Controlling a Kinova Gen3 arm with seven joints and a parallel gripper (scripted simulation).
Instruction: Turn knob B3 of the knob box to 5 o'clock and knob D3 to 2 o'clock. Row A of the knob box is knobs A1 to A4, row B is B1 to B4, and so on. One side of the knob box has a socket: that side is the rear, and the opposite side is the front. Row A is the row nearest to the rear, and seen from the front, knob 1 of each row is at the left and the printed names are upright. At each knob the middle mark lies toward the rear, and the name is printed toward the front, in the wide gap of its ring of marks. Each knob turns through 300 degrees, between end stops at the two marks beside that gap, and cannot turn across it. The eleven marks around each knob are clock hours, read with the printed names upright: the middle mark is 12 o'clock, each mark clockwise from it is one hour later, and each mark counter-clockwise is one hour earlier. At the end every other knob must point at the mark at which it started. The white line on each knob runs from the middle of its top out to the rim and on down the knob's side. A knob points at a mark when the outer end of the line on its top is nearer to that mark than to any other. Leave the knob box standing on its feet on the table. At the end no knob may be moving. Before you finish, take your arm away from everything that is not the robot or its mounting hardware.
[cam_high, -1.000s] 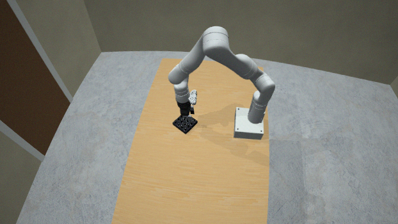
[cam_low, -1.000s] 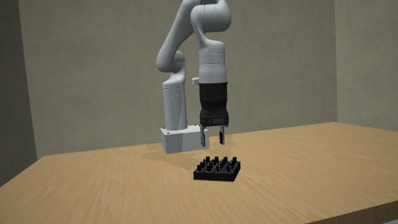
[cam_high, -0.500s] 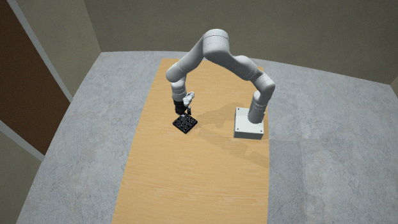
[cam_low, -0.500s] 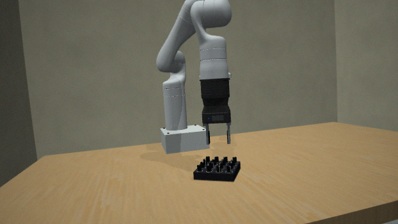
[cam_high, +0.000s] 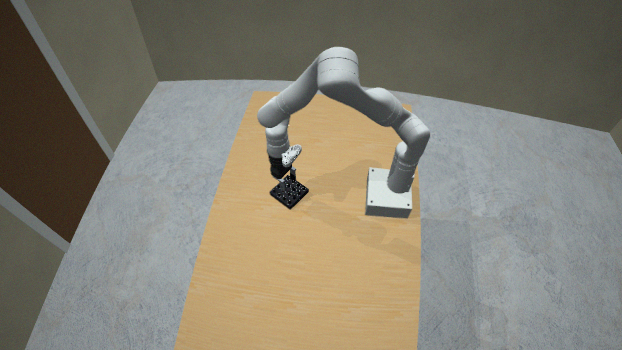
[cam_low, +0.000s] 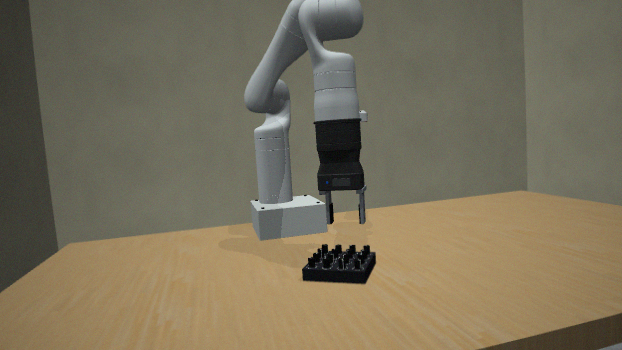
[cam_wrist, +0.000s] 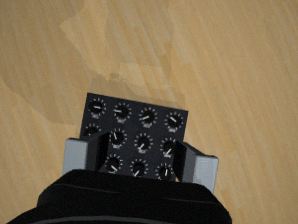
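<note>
The open claw (cam_high: 287, 177) (cam_low: 345, 222) (cam_wrist: 141, 151) hangs above the knob box (cam_high: 289, 189) (cam_low: 336, 275) (cam_wrist: 131, 125), its fingers apart. In the top view the box sits on the desk (cam_high: 300, 270) (cam_low: 200, 300) (cam_wrist: 240, 75), at nine o'clock from the arm's white base (cam_high: 376, 201) (cam_low: 306, 225).

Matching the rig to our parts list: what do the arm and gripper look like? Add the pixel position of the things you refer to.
Arm (cam_high: 338, 70) (cam_low: 335, 72): smooth light grey, rounded tubular segments, thin dark seam lines, no external cables or sleeve visible. Gripper (cam_high: 286, 176) (cam_low: 345, 223) (cam_wrist: 141, 151): black body, small blue dot and dark rectangular panel on one face; two straight grey fingers with black inner pads (cam_low: 330, 213) (cam_wrist: 98, 152).
</note>
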